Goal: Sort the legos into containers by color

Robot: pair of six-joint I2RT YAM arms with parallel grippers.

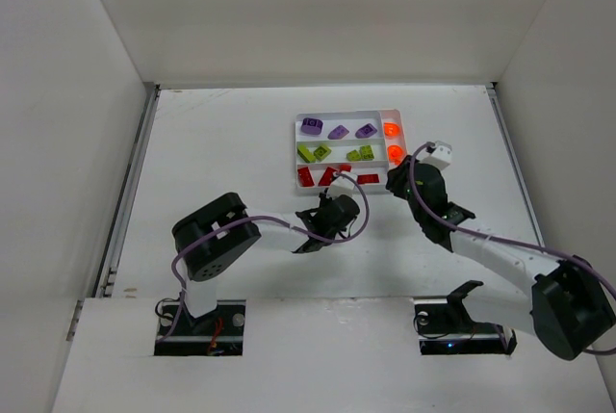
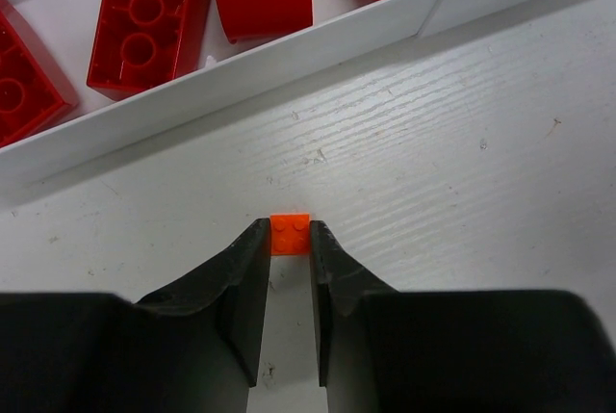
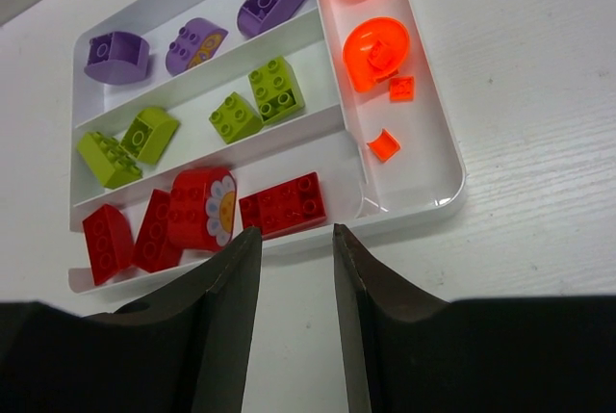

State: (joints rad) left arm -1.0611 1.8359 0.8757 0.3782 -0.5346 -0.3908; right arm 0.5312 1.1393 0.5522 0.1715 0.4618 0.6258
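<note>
Pick-up step I'd say: left tool point(image 2: 290, 240) pinching the orange brick point(image 2: 290, 231) on the counter point(image 2: 462, 143) beside the tray point(image 2: 318, 42); right tool point(image 3: 294, 240) spread, empty; next it needs lifting into the orange slot point(image 3: 423, 158).

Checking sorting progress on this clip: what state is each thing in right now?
left gripper: shut on orange brick.
orange brick: pinched, outside the tray.
right gripper: open, empty.
tray: upright, partly filled.
purple pieces: in far long slot.
lime pieces: in middle long slot.
red pieces: in near long slot.
orange pieces: in end slot.
</note>
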